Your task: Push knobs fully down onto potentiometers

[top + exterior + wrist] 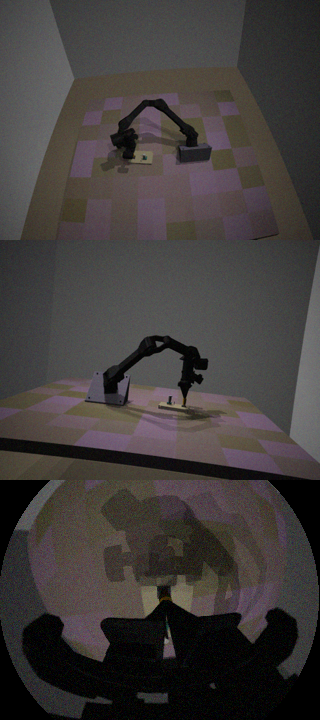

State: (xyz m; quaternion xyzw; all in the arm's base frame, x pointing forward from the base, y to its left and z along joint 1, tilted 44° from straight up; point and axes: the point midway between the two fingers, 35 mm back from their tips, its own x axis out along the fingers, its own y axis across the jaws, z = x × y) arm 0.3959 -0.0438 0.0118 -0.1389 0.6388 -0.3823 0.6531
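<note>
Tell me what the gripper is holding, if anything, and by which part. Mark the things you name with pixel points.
Nothing is held: the gripper [184,397] [166,603] is shut, its fingertips together at the top of the yellow knob [184,401] [165,599], not around it.

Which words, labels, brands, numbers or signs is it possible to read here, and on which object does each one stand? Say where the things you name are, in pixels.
None can be read in any view.
Circuit board [148,160] [168,406]: no readable text; too small and dim to tell whether anything is printed.
Arm base [195,155] [95,392]: no lettering visible.
Pincer [185,397] [166,603]: too dark to read any mark.
</note>
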